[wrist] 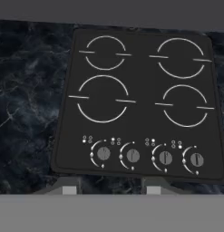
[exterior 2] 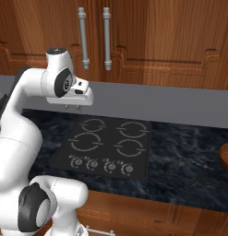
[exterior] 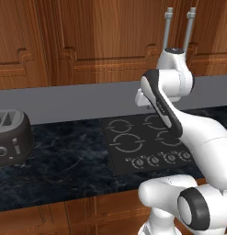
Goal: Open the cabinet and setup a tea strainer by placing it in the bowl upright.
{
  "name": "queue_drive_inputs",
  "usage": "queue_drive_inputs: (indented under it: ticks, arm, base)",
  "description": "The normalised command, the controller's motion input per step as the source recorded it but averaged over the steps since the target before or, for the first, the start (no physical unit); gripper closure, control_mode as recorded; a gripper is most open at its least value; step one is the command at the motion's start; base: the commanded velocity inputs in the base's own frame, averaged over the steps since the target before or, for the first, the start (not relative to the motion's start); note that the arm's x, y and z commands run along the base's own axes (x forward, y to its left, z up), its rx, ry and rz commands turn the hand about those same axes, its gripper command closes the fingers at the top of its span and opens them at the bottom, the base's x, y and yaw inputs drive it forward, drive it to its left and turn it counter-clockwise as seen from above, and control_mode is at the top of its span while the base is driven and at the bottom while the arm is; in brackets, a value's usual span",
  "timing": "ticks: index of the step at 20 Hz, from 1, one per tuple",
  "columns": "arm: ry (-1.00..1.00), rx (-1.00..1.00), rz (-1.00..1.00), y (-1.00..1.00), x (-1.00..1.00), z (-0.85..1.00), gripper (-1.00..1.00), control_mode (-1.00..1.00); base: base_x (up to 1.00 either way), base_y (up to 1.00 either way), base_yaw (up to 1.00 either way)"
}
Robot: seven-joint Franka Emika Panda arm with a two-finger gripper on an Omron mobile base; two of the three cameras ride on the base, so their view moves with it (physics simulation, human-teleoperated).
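The cabinet, doors shut, handles side by side, hangs above and beyond my gripper. My fingers stand partly open, holding nothing, directly over the cooktop on the dark counter.

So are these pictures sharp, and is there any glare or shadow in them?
Left base view: soft, even light, no glare on the toaster. Right base view: the cabinet handles cast no visible shadows on the wood; edges slightly soft. Hand view: the stove is crisp, rings bright, no reflections on the counter.
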Motion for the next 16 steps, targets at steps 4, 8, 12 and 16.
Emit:
queue_drive_inputs:
  ticks: [4, 8, 12, 16]
  arm:
    - [-0.09, -0.02, 0.0, 0.06, 0.0, 0.04, -1.0, -1.0]
    - [-0.45, -0.05, 0.0, 0.01, -0.21, 0.23, -1.0, -1.0]
    - [-0.53, 0.19, 0.08, -0.52, -0.38, 0.91, -1.0, -1.0]
    - [-0.46, 0.14, 0.0, -0.46, -0.53, 1.0, -1.0, -1.0]
  base:
    - [0.0, 0.0, 0.0]
    - [0.0, 0.0, 0.0]
    - [0.0, 0.0, 0.0]
    - [0.0, 0.0, 0.0]
